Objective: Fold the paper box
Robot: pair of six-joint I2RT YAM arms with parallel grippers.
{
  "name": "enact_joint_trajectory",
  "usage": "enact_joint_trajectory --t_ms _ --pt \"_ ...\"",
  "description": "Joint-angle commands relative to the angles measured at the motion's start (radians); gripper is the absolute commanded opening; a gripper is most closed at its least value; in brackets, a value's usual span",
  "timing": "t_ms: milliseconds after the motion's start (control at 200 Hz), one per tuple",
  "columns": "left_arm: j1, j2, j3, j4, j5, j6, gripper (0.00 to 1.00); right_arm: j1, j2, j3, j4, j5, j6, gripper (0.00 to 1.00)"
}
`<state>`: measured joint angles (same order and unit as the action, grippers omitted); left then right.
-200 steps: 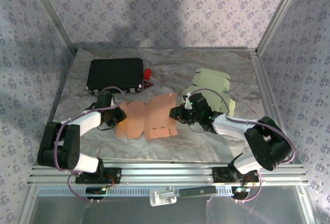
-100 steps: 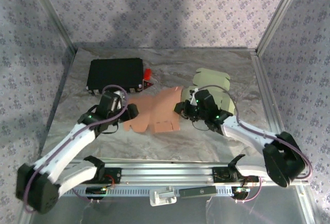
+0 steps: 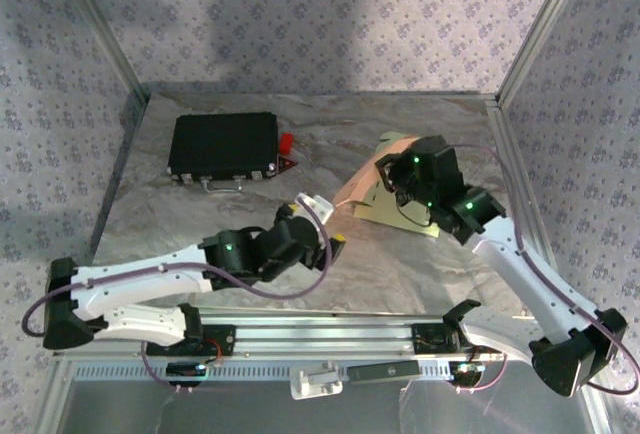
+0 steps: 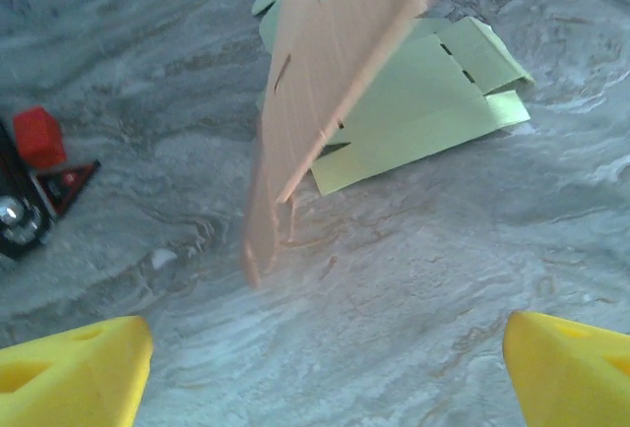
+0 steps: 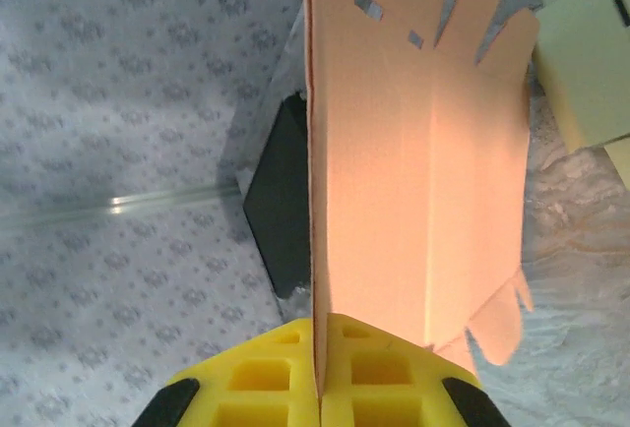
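The right end effector (image 5: 320, 373) is pressed together on one edge of the orange blank (image 5: 413, 181). The sheet is held up nearly on edge at the right rear of the worktop (image 3: 200, 219), just above the green blank (image 4: 413, 112) lying flat there. Its lowest corner hangs close to the surface, and I can't tell whether it touches. The left end effector (image 4: 323, 368) stands spread wide with nothing in it, well above the middle of the worktop. It faces that hanging corner with a clear gap between them.

To me this looks like the moment to get a second grip on the sheet so a panel can be bent. Thin card held by one edge will probably sway, so I'd keep the right arm slow and steady. I'd also keep the sheet off the green blank so it doesn't drag that along. The left arm should straddle the free edge squarely, both fingers past the rim. It should close on a flat panel beside a crease, not on the small tabs or slots, which would likely buckle. The case (image 3: 222, 144) sits well apart at the left rear and shouldn't interfere.
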<state>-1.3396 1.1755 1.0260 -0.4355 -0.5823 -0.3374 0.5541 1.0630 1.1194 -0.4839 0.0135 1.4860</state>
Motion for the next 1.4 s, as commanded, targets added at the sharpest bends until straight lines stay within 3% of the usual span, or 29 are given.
enact_joint_trajectory --t_ms 0,160,330,580,720,914,1184,1289,1394 --pt "-0.093 0.004 0.019 0.179 -0.222 0.18 0.92 0.006 0.015 0.115 -0.251 0.11 0.187 0.0" --pt "-0.128 0.076 0.016 0.344 -0.375 0.298 0.94 0.022 0.069 0.255 -0.418 0.131 0.318 0.0" --pt "-0.108 0.15 0.051 0.564 -0.498 0.423 0.99 0.077 0.095 0.277 -0.426 0.172 0.43 0.0" --pt "-0.01 0.277 0.154 0.616 -0.53 0.461 0.99 0.106 0.107 0.264 -0.412 0.177 0.525 0.0" --pt "0.011 0.332 0.187 0.6 -0.608 0.481 0.97 0.107 0.097 0.265 -0.424 0.182 0.546 0.0" --pt "0.047 0.269 0.161 0.47 -0.629 0.372 0.69 0.1 0.083 0.276 -0.465 0.206 0.561 0.0" --pt "0.055 0.175 0.091 0.403 -0.544 0.355 0.61 0.094 0.11 0.285 -0.445 0.208 0.554 0.0" --pt "0.068 0.174 0.094 0.362 -0.456 0.348 0.48 0.098 0.125 0.291 -0.432 0.201 0.551 0.0" --pt "0.067 0.18 0.104 0.34 -0.394 0.356 0.29 0.102 0.136 0.296 -0.426 0.201 0.55 0.0"
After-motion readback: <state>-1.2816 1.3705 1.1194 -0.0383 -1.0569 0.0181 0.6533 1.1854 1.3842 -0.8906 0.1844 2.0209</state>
